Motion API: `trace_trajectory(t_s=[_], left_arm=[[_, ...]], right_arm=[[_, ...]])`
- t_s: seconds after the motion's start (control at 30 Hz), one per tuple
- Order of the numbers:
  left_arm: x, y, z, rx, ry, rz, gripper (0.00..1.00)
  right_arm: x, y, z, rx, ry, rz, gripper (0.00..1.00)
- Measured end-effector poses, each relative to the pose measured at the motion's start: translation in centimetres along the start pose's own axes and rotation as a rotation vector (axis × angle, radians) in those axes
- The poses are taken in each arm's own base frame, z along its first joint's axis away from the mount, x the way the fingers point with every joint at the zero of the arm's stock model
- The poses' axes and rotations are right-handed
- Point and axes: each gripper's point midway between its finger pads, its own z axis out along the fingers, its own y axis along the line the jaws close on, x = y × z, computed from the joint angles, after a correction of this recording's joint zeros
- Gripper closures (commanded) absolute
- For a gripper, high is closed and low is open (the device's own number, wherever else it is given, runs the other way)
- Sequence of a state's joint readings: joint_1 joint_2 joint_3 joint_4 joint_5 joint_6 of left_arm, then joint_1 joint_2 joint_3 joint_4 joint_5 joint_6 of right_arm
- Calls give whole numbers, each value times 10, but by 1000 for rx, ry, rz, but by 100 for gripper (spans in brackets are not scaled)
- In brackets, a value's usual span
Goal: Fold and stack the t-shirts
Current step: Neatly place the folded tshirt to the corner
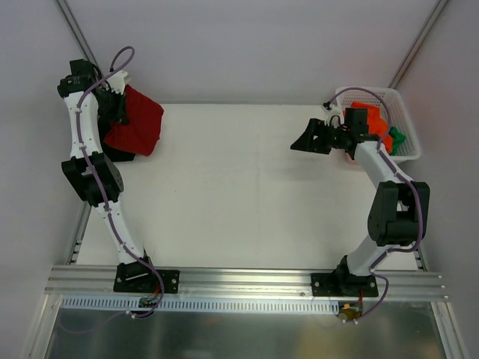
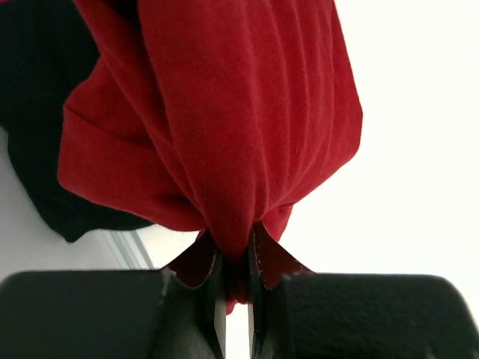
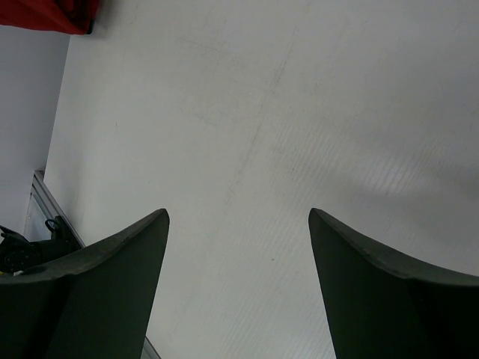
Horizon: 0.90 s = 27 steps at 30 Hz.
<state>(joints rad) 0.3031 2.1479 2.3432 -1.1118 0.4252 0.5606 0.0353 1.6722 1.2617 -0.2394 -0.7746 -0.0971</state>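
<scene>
The dark red shirt (image 1: pixel 140 123) is bunched and hangs over the desk's (image 1: pixel 239 194) far left corner, pinched in the left pincer (image 2: pixel 236 258), whose jaws are nearly closed on a gathered edge of the cloth. In the left wrist view its folds run straight away from the jaws, so the long axis lies along the pincer's own line. Beneath it, at the same corner of the desk, lies a black shirt (image 2: pixel 37 120). The right pincer (image 3: pixel 238 217) stands wide and holds nothing. It hovers over the desk's far right side, well apart from the red cloth and facing across the bare middle towards it. Only the left arm is in reach. The next step will likely be letting go of the shirt at the desk's far left corner, over the black one, while the right arm stays still
</scene>
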Motion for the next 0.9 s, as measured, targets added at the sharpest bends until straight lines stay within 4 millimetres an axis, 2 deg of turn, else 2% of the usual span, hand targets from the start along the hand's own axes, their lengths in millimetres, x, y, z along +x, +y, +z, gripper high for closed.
trace_trajectory(t_s=[0.47,0.6,0.9], left_arm=[[25,39,-11,-204,124,-11,100],[28,56,-12,-292,140,5,100],[51,100,-12,-528,218,118,100]], right_arm=[[0,10,-5,-29,-10,-3,21],[-3,13,-7,-39,-19,-8,21],[-5,19,-11,-49,-31,-14,21]])
